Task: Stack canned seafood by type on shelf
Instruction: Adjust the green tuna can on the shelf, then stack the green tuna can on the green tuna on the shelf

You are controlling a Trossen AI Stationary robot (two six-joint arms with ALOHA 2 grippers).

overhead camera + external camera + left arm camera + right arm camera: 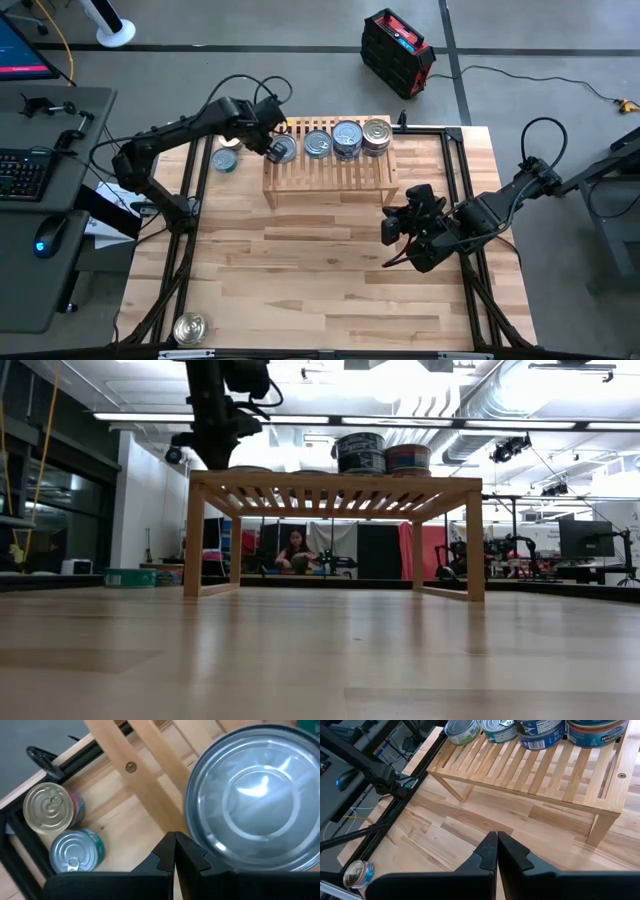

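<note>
The light-wood slatted shelf (pixel 330 175) stands at the table's far middle. Several tins stand in a row along its far edge (pixel 348 137); in the low view one pile (pixel 360 452) is two tins high. My left gripper (pixel 175 851) is shut and points down over the shelf's left end, just left of the leftmost silver-lidded tin (pixel 255 805) (pixel 287 150). Two more tins (pixel 50 807) (pixel 75 851) stand on the table left of the shelf. My right gripper (pixel 496 851) (pixel 395 228) hangs shut above the table, right of the shelf's near right corner. My left gripper's shut fingers (pixel 192 855) point down right beside the left side of the leftmost tin's rim (pixel 202 842). I cannot tell whether they touch it. The tin stands upright on the shelf's slats.
A lone tin (pixel 188 328) stands at the table's near left corner. Black frame rails (pixel 185 200) run along the table's sides. Bare wood lies between the shelf and the near edge. Beyond the table, a person (pixel 296 552) sits in the room.
</note>
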